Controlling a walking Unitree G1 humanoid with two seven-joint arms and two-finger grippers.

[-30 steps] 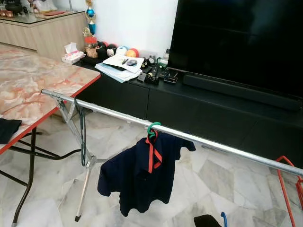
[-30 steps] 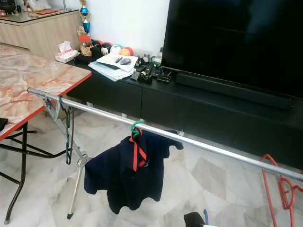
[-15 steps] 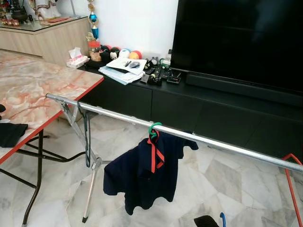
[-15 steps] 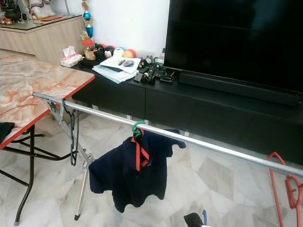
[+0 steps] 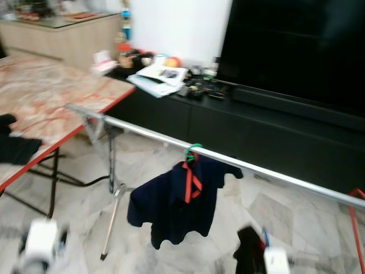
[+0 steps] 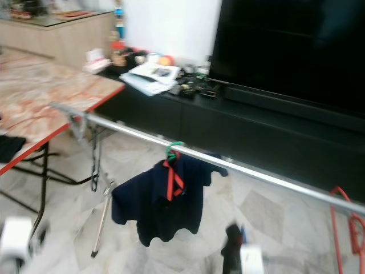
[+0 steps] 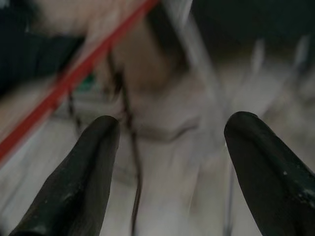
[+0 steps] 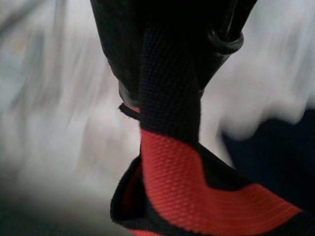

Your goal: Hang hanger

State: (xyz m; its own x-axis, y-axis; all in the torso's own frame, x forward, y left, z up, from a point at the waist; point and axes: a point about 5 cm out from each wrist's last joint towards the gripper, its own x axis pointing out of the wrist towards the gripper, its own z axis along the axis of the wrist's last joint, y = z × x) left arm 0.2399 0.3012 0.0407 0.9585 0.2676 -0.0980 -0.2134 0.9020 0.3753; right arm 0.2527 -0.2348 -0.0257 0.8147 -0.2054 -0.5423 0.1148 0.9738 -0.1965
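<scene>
A silver clothes rail (image 5: pixel 268 173) runs across the room in front of me. On it hangs a navy shirt with a red collar (image 5: pixel 177 202) from a green hanger (image 5: pixel 194 150). My right gripper (image 8: pixel 167 83) is low at the right and shut on a black and red garment (image 8: pixel 172 187); it shows as a dark bundle (image 5: pixel 249 260) with a bit of blue hanger (image 5: pixel 264 238) beside it. My left gripper (image 7: pixel 170 123) is open with nothing between its fingers, and its arm is a white blur (image 5: pixel 40 244) low on the left.
A marble-topped folding table with a red edge (image 5: pixel 68 97) stands at the left, with a dark cloth (image 5: pixel 14 148) on it. Behind the rail is a black TV cabinet (image 5: pixel 239 125) with a large screen and clutter. A red hanger (image 6: pixel 348 228) hangs at the rail's right end.
The whole picture has shifted and blurred, so the camera is moving. Both arms have come up into the bottom of the eye views, the right with its dark bundle.
</scene>
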